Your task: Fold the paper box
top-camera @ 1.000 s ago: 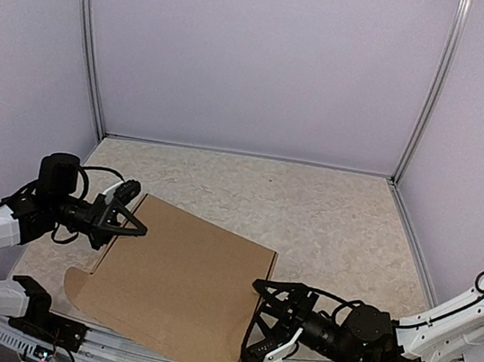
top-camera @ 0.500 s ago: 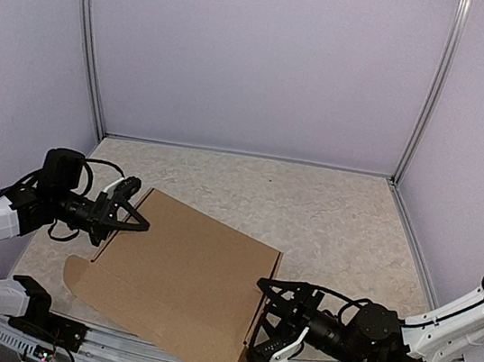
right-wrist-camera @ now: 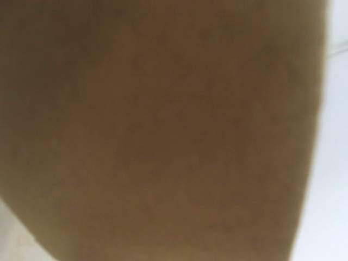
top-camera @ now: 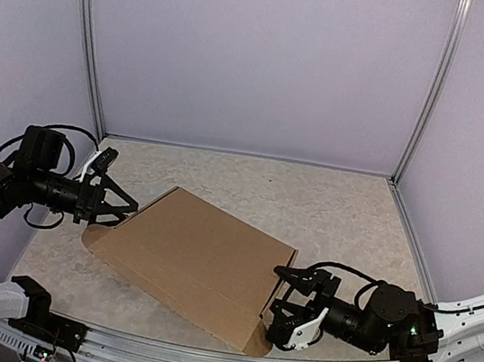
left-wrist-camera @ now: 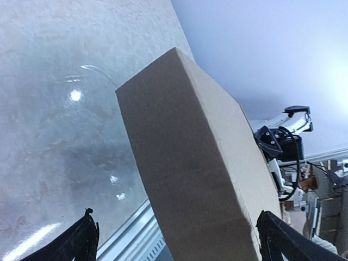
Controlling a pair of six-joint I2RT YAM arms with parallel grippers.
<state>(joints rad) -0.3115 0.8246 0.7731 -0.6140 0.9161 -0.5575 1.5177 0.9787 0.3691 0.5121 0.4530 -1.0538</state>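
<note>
The paper box (top-camera: 198,261) is a closed, shallow brown cardboard box held slantwise above the table by my right gripper, its left corner near my left gripper (top-camera: 119,214). That gripper is open wide and stands just off the corner, touching nothing. In the left wrist view the box (left-wrist-camera: 201,163) stretches away between the spread fingertips of the left gripper (left-wrist-camera: 176,231). My right gripper (top-camera: 285,308) is at the box's right end, one finger above and one below, shut on that end. Brown cardboard (right-wrist-camera: 163,130) fills the right wrist view and hides its fingers.
The marbled table top (top-camera: 337,213) runs to the back and right of the box. An aluminium rail (top-camera: 197,358) lines the near edge just below the box's front corner. Lilac walls and metal posts (top-camera: 90,40) enclose the table.
My left gripper let go of the box's left edge, opened wide and drew back to the left. The box turned and moved right along with my right gripper.
</note>
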